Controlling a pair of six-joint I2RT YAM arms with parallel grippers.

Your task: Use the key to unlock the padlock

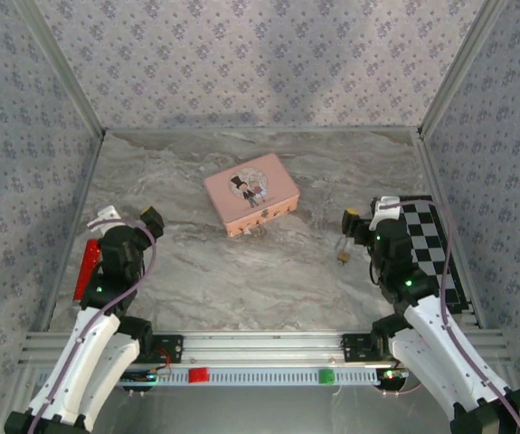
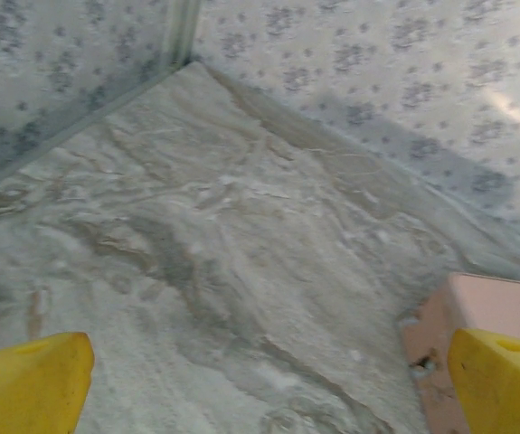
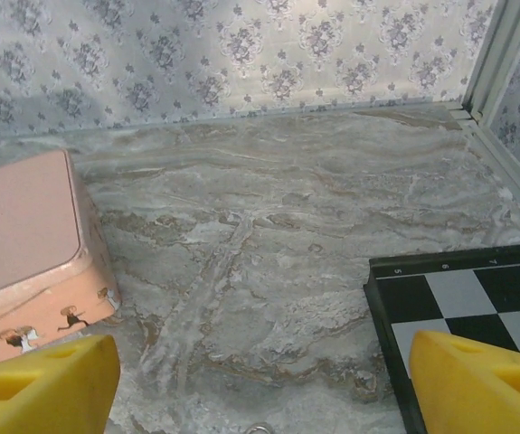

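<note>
**A:** How is the padlock (image 1: 343,257) to be described?

**B:** From above, a tiny brass-gold body is seen lying on the marble table (image 1: 241,271). A thin pale piece runs from it toward the far side. Whether this piece is the shackle or the key cannot be told, because it is too small.

**A:** Is more of it seen from the wrist?

**B:** In the right wrist view a small silvery loop (image 3: 260,429) is cut by the lower edge. Whether it belongs to the padlock cannot be told.

**A:** What is found around it?

**B:** A pink tin (image 1: 250,193) is placed near the middle of the table, well apart from the padlock, to the left and farther back. A checkered board (image 1: 433,242) lies along the right wall, near the padlock but not touching it. A red strip (image 1: 86,267) is seen by the left arm, far from everything else. The padlock is not covered by any of these things.

**A:** How are the claws held?

**B:** The right claw (image 3: 260,380) is spread wide, and nothing is gripped between its yellow fingers (image 3: 47,384). The left claw (image 2: 264,380) is also spread wide and nothing is gripped.

**A:** Where is the padlock relative to the right claw?

**B:** From above it is seen just beside the claw, on the side nearer to the arm bases, between tin and board. It is not held.
</note>
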